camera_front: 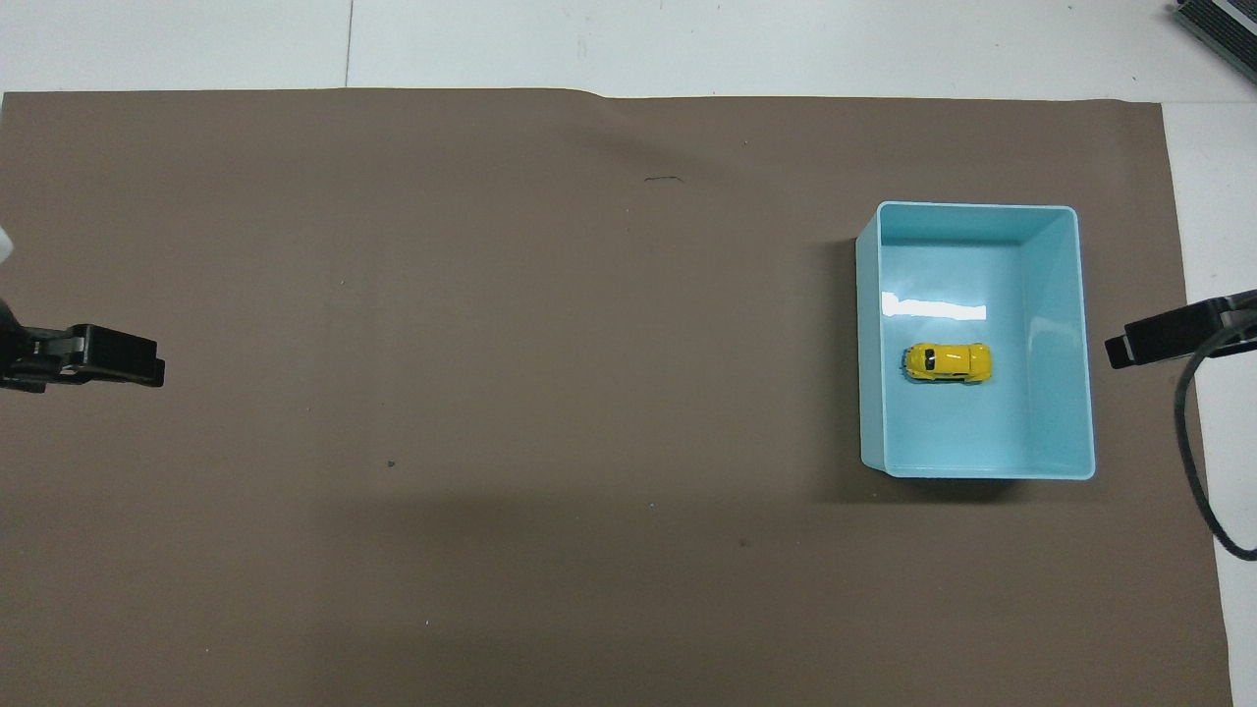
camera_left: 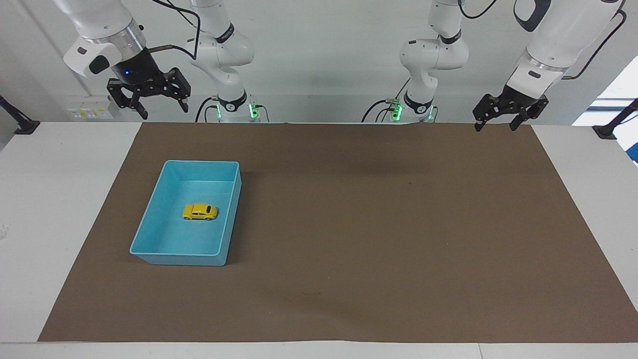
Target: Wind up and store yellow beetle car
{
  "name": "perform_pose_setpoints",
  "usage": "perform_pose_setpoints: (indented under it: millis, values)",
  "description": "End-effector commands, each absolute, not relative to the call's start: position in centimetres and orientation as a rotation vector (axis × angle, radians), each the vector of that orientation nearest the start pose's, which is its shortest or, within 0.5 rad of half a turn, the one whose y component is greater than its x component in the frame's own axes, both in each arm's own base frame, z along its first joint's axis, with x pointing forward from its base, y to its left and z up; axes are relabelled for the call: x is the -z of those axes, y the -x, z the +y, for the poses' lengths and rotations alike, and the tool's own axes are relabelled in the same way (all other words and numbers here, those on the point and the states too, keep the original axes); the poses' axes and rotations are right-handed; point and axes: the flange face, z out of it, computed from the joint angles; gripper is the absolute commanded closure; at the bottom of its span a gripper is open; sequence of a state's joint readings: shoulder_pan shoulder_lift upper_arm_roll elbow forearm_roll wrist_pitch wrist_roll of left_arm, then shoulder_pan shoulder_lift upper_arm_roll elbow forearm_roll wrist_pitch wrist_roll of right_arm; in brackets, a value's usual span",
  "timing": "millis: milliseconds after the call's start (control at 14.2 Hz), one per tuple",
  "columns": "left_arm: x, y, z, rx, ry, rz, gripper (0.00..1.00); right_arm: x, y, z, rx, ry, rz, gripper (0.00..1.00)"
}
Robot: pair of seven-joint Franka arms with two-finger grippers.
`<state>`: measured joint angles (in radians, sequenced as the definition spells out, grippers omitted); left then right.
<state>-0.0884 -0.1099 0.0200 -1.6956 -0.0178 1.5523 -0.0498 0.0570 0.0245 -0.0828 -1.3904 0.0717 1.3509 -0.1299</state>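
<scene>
car (camera_left: pixel 200 212): bright yellow body, dark windows, blk wheels | bin (camera_left: pixel 149 226): light blue, plain, white glare streak on floor | mat (camera_left: pixel 379 229): flat brown, no pattern | table (camera_left: pixel 55 199): white | grippers (camera_left: pixel 501 122): blk | arms: white, blk bands
</scene>
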Motion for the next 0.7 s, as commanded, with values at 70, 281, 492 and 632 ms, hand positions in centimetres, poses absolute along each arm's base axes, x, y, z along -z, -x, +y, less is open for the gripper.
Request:
perform_pose_setpoints:
  millis: [70,281,492,632]
  values:
    - [-62.80,-51.27,-3.53,-0.052,3.150,0.012,0.00,-68.93,-53.16,-1.00,-0.100,3.124,-0.070,0.00]
    - [-62.80,-51.28,-3.45,-0.052,3.150,0.010,0.00,-68.83,-52.92,-0.23,-0.133,3.154,0.029,0.00]
    - [-62.80,-51.28,-3.45,-0.052,3.150,0.010,0.00,-68.89,-53.11,-0.35,-0.109,3.146,0.060,0.00]
    - [-62.80,-51.27,-3.55,-0.052,3.151,0.012,0.00,-68.88,-53.19,-0.51,-0.101,3.140,0.065,0.00]
